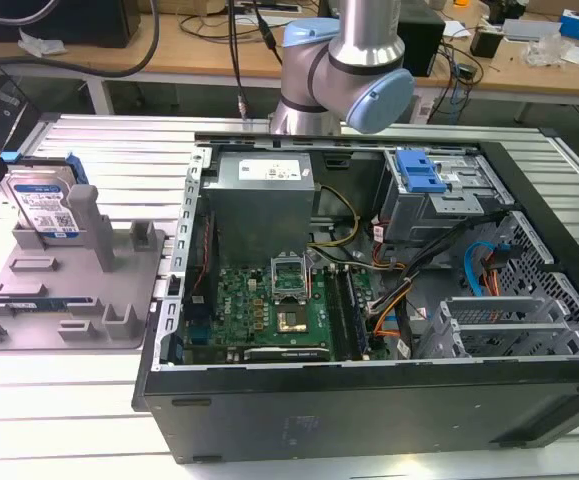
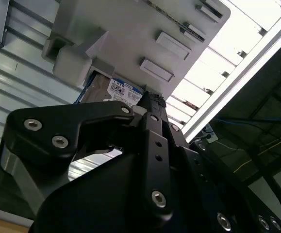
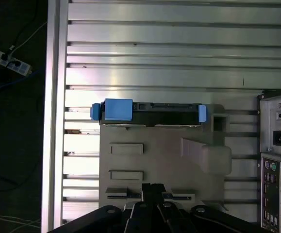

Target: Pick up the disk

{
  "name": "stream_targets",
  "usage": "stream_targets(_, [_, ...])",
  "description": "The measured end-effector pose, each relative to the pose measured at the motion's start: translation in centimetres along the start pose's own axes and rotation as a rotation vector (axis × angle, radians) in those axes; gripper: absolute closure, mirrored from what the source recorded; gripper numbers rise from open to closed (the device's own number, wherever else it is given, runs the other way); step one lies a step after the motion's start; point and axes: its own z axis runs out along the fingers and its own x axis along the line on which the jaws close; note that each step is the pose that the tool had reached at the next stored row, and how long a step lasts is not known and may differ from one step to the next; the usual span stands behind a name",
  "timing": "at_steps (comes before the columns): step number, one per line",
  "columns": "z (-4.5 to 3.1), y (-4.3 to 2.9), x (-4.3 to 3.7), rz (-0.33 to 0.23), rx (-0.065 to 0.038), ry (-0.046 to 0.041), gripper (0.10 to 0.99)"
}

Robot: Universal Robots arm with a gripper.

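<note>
The disk (image 1: pixel 44 205) stands upright on its edge at the far end of the grey fixture (image 1: pixel 119 300), at the exterior view's left. It is silver, with a white-and-blue label and a blue frame. In the first wrist view the disk (image 3: pixel 150 112) is seen edge-on from above, at the fixture's (image 3: pixel 169 160) far edge. My gripper (image 3: pixel 153 187) hangs well above the fixture, shut and holding nothing, apart from the disk. In the second wrist view the gripper (image 2: pixel 152 97) points toward the disk's label (image 2: pixel 123 92). The arm (image 1: pixel 344 70) rises behind the computer case.
An open computer case (image 1: pixel 369 280) lies on the slatted metal table (image 1: pixel 69 420), right of the fixture, with a blue bracket (image 1: pixel 419 170) inside. Its rear panel (image 3: pixel 278 160) borders the fixture. Upright grey posts (image 1: pixel 89 225) stand beside the disk. The table edge (image 3: pixel 55 121) runs nearby.
</note>
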Motion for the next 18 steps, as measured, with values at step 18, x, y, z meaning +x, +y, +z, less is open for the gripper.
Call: stream_targets(18, [0.0, 0.06, 0.0, -0.375, 0.0, 0.0143, 0.98])
